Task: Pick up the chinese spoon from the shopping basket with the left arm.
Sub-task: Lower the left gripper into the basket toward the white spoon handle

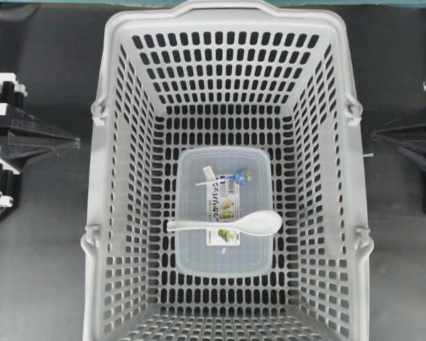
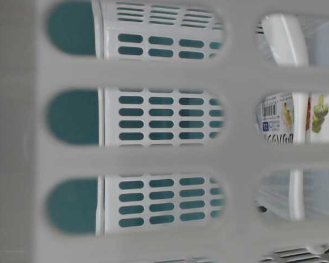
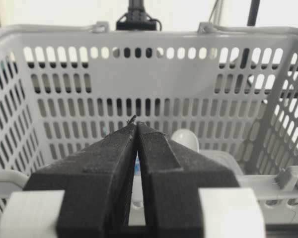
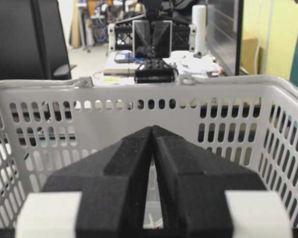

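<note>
Dark tabletop [image 1: 42,284] surrounds the scene in the overhead view, with a teal strip along its far edge.

Chinese spoon [image 1: 231,224]: glossy white, lying across the lid of a clear rectangular container [image 1: 224,259], bowl toward the right of the overhead view and handle toward the left. In the left wrist view its bowl [image 3: 185,139] shows just beyond the fingertips; at table level a white piece of it [image 2: 285,38] is seen through a wall slot. A thin white stick with a blue-green ornament [image 1: 224,177] lies on the same lid, apart from the spoon and farther up the view. A printed label [image 1: 228,213] runs under the spoon; its barcode and pictures also show at table level [image 2: 288,118].

Shopping basket [image 1: 99,213]: light grey, slotted walls and floor, thick rim, holding the container at the middle of its floor. Its wall [image 2: 153,159] fills the table-level view.

Left gripper [image 1: 71,142]: outside the basket, beside its left wall in the overhead view, fingers pressed together to a point with nothing between them; the wrist view [image 3: 135,124] shows the tips meeting above the near rim.

Right gripper [image 1: 380,133]: outside the opposite wall, fingers likewise pressed together and bare [image 4: 152,128].
</note>
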